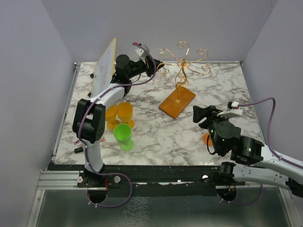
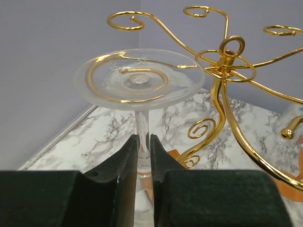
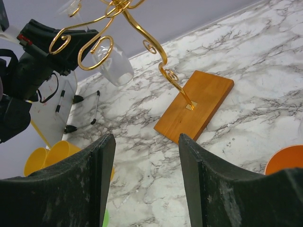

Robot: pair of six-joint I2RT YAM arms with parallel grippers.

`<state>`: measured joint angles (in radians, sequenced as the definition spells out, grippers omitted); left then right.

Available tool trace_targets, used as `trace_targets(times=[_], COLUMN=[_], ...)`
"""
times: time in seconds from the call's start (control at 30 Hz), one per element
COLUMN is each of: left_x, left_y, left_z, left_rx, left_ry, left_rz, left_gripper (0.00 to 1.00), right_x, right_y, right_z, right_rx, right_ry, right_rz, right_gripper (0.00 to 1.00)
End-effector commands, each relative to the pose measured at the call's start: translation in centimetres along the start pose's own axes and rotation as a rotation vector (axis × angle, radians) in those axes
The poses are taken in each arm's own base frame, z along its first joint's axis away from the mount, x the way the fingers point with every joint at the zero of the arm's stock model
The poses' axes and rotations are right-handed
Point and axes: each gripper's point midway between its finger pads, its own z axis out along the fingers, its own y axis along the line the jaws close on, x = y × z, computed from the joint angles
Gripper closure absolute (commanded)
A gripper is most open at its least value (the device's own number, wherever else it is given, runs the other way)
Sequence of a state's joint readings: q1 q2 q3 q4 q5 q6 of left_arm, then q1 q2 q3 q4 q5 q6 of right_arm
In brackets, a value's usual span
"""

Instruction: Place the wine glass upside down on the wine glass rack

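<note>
- Clear wine glass (image 2: 139, 78) upside down, foot up, stem pinched between the closed jaws of the left gripper (image 2: 143, 143).
- We see the foot's rim by a curled arm of the gold rack (image 2: 227, 61); contact unclear.
- Right gripper (image 3: 146, 141) gapes wide, empty, well apart from the rack.

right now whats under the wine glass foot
The wine glass stem, clamped in the left gripper. A wine glass rack curl shows through the clear foot. Fingers hide the bowl in that wrist's view.
</note>
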<state>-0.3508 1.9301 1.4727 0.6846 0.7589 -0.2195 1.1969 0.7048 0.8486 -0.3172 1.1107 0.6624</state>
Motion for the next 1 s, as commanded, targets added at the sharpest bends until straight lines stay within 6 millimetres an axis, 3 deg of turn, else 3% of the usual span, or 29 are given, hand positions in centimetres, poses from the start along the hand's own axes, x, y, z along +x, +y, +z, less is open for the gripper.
trace_targets(times=[0.0, 0.13, 0.4, 0.53, 0.67, 0.77, 0.87, 0.97], left_x=[-2.8, -2.4, -2.5, -1.7, -0.9, -1.4, -1.7, -2.4], left_y=[-1.5, -1.5, -1.1, 1.1, 1.0, 0.9, 0.9, 0.6], left_z=[-0.6, -1.0, -2.5, -5.2, -7.7, -9.4, -10.9, -11.8], left_rx=[0.028, 0.008, -0.09, -0.298, -0.404, -0.487, -0.567, -0.616], left_ry=[-0.055, -0.049, -0.056, -0.046, -0.004, 0.024, 0.066, 0.115], left_rz=[0.071, 0.06, 0.017, -0.073, -0.134, -0.161, -0.186, -0.22], left_gripper=[0.76, 0.6, 0.43, 0.36, 0.25, 0.18, 0.14, 0.04], right_x=[-0.2, -0.1, 0.0, -0.3, -1.3, -1.9, -2.3, -2.0], right_y=[-0.4, -0.7, -1.4, -2.7, -4.0, -4.6, -4.5, -3.5], right_z=[-0.1, -0.1, -0.6, -1.2, -2.0, -2.2, -2.1, -1.4], right_rx=[0.025, 0.038, 0.048, 0.093, 0.143, 0.163, 0.175, 0.165], right_ry=[-0.01, -0.007, 0.019, 0.055, 0.071, 0.074, 0.066, 0.06], right_rz=[0.013, 0.021, 0.02, -0.001, 0.0, -0.031, -0.066, -0.16], right_gripper=[0.39, 0.39, 0.39, 0.37, 0.31, 0.27, 0.23, 0.19])
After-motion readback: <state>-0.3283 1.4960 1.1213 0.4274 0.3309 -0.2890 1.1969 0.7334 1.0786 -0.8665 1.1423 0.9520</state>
